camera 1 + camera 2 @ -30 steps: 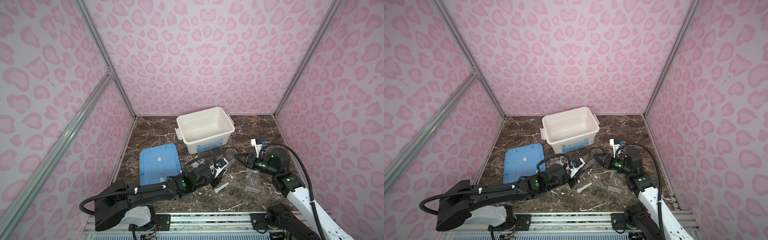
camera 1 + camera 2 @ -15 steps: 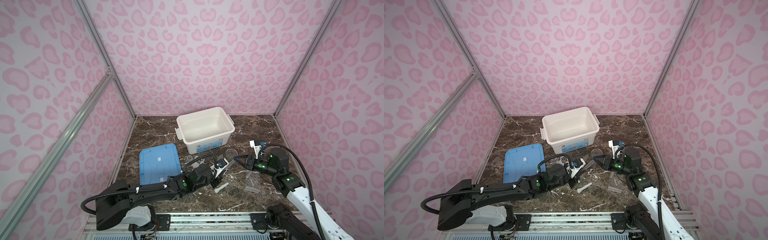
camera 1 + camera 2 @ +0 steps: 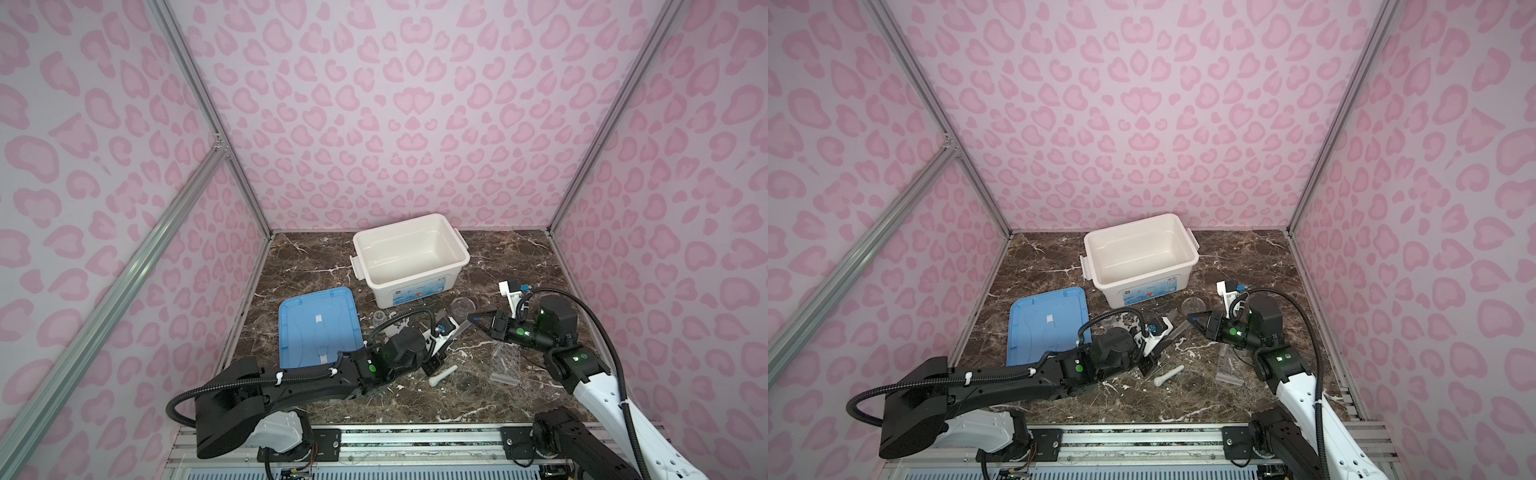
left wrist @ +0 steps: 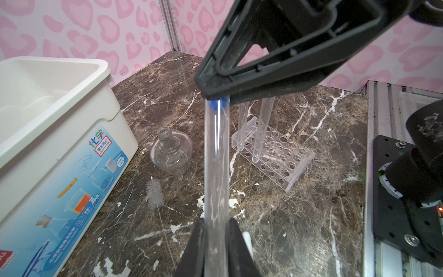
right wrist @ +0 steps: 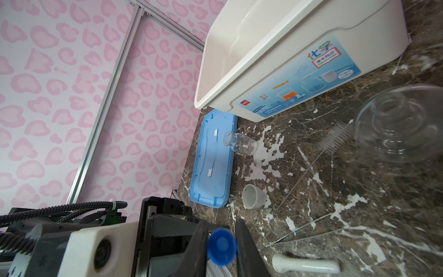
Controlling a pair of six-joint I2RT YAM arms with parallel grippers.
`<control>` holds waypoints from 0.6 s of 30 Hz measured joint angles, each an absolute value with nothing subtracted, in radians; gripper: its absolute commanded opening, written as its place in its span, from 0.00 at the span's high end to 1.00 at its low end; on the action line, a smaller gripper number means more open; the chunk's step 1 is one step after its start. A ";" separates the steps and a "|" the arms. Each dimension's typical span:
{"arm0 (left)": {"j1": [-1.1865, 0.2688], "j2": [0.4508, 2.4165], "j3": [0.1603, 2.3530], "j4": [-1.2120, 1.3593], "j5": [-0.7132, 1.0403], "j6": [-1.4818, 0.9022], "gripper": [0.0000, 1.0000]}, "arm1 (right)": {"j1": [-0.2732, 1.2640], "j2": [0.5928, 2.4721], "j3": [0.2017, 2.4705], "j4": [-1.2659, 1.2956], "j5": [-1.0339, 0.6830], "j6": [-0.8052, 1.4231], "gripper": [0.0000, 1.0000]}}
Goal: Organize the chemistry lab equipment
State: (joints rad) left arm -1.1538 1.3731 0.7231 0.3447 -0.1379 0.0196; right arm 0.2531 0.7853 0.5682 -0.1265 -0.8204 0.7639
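Note:
A clear test tube (image 4: 215, 167) with a blue cap (image 5: 221, 247) hangs above the marble floor between my two arms. My left gripper (image 4: 215, 239) is shut on its lower part. My right gripper (image 5: 221, 227) is closing on the capped end; in both top views its tip (image 3: 473, 319) (image 3: 1192, 319) meets the tube. The clear rack (image 4: 273, 153) (image 3: 505, 363) lies under the right arm with two tubes (image 4: 260, 134) standing in it. A round glass flask (image 4: 171, 153), a small beaker (image 5: 239, 144), the white mortar (image 5: 254, 200) and the pestle (image 3: 442, 376) rest on the floor.
The open white bin (image 3: 409, 257) stands at the back centre, its blue lid (image 3: 318, 328) flat to the left. A wire tube brush (image 4: 154, 191) lies beside the flask. Pink walls close in three sides.
My right gripper has stayed at the tube's capped end and its jaws have been closing on the blue cap. The left arm has held the tube still.

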 measured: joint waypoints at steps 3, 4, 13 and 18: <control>-1.153 1.378 0.725 0.345 -0.138 0.022 0.85 | 0.253 0.786 0.568 -0.131 -0.820 0.762 0.81; -1.154 1.379 0.725 0.345 -0.138 0.022 0.84 | 0.253 0.786 0.568 -0.133 -0.819 0.760 0.81; -1.153 1.369 0.717 0.346 -0.146 0.025 0.34 | 0.253 0.764 0.568 -0.178 -0.799 0.734 0.84; -1.153 1.334 0.684 0.372 -0.193 0.010 0.02 | 0.258 0.727 0.594 -0.252 -0.738 0.694 0.85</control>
